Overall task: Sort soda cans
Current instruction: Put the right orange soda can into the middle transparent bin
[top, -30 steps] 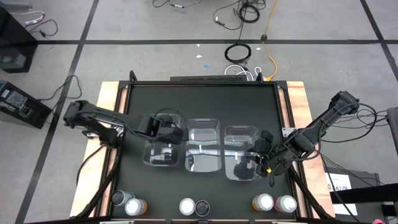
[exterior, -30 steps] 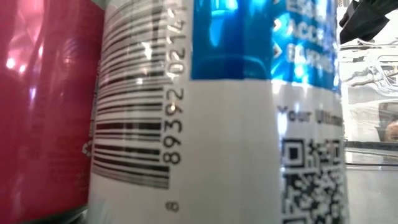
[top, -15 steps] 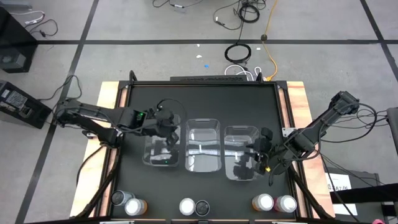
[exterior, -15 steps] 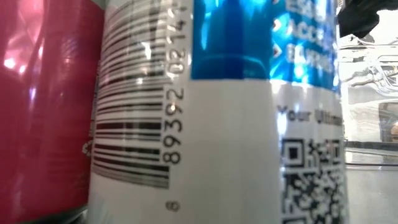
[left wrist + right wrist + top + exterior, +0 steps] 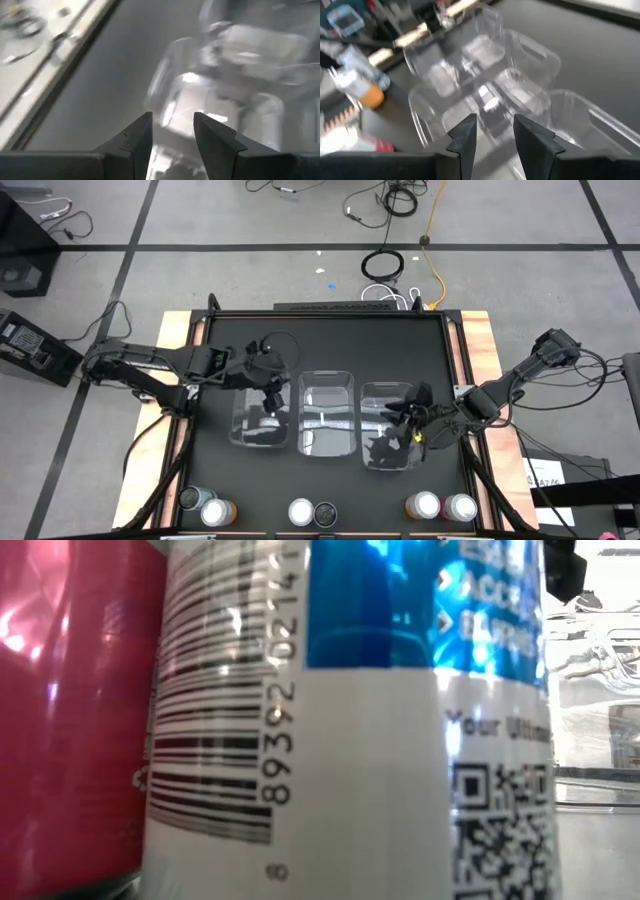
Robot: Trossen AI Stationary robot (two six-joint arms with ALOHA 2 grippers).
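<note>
Six soda cans stand upright in pairs along the table's near edge: a dark can [image 5: 190,497] beside an orange can [image 5: 216,512], a silver-topped can [image 5: 300,512] beside a dark can [image 5: 325,512], and two more cans [image 5: 425,505] [image 5: 461,507] on the right. In the low view a red can [image 5: 70,710] and a white-and-blue can [image 5: 350,740] fill the picture. My left gripper [image 5: 270,392] [image 5: 172,135] hovers open over the left bin. My right gripper [image 5: 400,425] [image 5: 494,132] hovers open over the right bin. Neither holds anything.
Three clear plastic bins sit side by side mid-table: left [image 5: 262,430], middle [image 5: 328,415], right [image 5: 392,450]. Free black tabletop lies beyond the bins and between them and the cans. Wooden side rails [image 5: 175,340] edge the table; cables lie on the floor beyond.
My right gripper has moved toward the table's left, farther in over the right bin. My left arm has drawn back and shifted a little toward the far edge, its gripper staying over the left bin. The cans have kept still.
</note>
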